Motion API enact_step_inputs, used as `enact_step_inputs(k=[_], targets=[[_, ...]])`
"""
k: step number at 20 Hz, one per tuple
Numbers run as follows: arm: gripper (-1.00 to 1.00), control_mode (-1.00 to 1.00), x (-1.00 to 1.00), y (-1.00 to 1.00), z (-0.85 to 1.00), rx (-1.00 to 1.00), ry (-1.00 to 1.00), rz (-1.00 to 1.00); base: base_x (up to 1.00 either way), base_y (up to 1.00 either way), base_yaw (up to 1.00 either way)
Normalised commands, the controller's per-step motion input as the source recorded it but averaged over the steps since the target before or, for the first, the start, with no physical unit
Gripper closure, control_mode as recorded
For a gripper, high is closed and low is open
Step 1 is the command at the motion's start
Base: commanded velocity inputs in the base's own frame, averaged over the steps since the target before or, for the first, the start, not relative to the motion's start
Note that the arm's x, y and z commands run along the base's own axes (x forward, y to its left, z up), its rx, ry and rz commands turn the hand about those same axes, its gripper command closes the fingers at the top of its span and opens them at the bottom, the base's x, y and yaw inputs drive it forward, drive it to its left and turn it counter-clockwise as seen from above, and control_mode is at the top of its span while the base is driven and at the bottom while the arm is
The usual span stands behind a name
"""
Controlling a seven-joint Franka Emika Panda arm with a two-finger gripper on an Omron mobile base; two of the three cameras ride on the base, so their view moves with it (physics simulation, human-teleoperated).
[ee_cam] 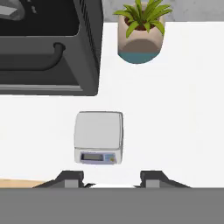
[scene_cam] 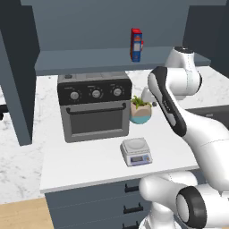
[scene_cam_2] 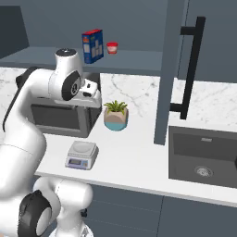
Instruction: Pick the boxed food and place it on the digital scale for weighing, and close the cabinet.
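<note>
Firstly, left base view: boxed food (scene_cam: 136, 44) upright on the open cabinet (scene_cam: 20, 80) shelf, above and behind the toaster oven (scene_cam: 94, 107); digital scale (scene_cam: 136, 151) on the white counter (scene_cam: 80, 163) in front of the oven, near a potted plant (scene_cam: 141, 109). Right base view: boxed food (scene_cam_2: 92, 46) beside a small red cup (scene_cam_2: 112, 47); cabinet door (scene_cam_2: 167, 69) ajar over the sink (scene_cam_2: 203, 157). Hand view: gripper (ee_cam: 111, 177) fingers spread, empty, above the scale (ee_cam: 98, 137)
</note>
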Motion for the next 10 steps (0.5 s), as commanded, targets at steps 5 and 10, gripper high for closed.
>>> enact_step_inputs(k=[5, 10], targets=[[-1.00, -1.00, -0.55, -0.04, 0.00, 0.00, -0.02, -0.01, 0.00, 0.00, 0.00], [-1.00, -1.00, -0.73, 0.04, 0.22, 0.00, -0.31, -0.02, 0.00, 0.00, 0.00]])
